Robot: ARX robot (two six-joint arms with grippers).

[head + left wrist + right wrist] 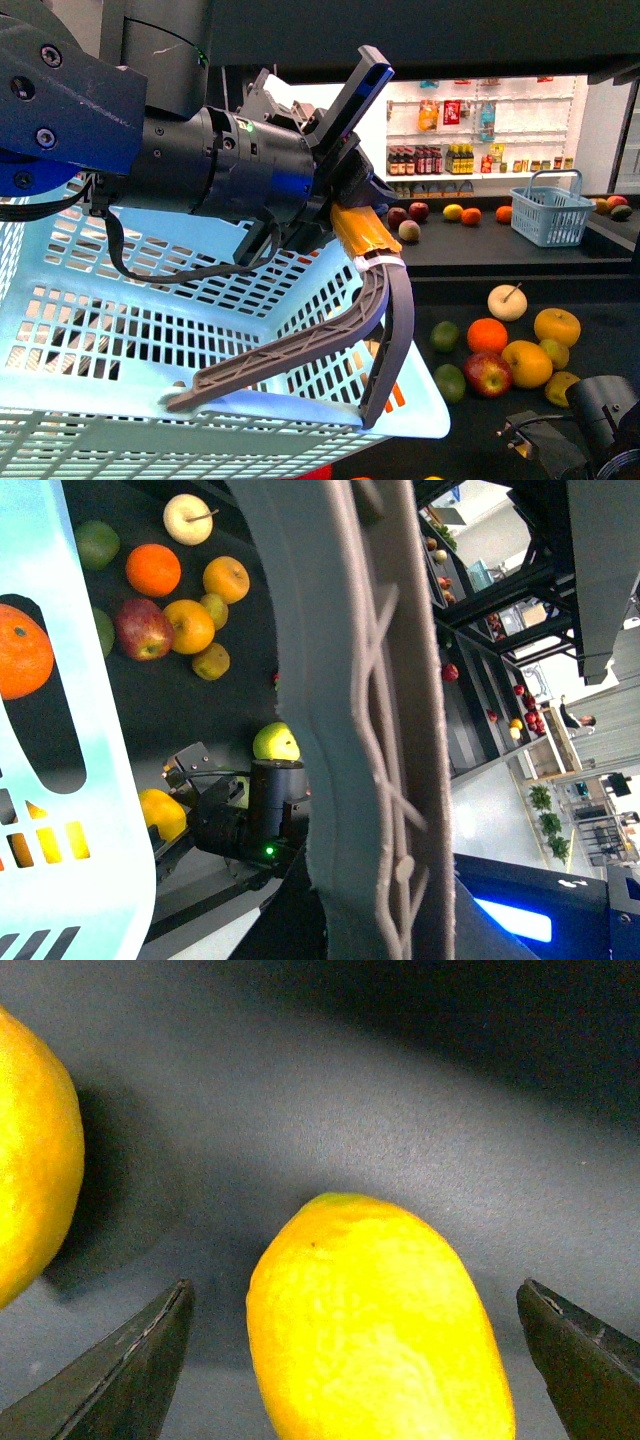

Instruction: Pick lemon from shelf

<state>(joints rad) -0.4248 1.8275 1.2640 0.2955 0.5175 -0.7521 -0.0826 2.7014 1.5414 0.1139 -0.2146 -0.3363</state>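
Right end effector [352,1295]: fingers spread apart, one on either side of the lemon [375,1325], neither touching it in the right wrist view. The lemon lies on its side on the dark tray of the shelf [450,1130], within the gap but closer to one finger than the other. Recommendation: advance until the fingers pass the widest part of the lemon, then close across its short axis with modest force. The skin looks dimpled and the rounded form could squirt forward. Lift straight up off the tray. Obstruction: a deeper yellow fruit [35,1160] sits near the lemon, apart from it, beyond one finger, and a sideways correction toward it risks a nudge. Left end effector [365,245]: clamped on the grey basket handle [385,320], carrying the pale blue basket [150,330]; no part of the basket shows beside the lemon in the right wrist view. An orange [487,335], a red apple [487,373] and limes [446,336] share the tray. The lemon cannot be identified in the front view.
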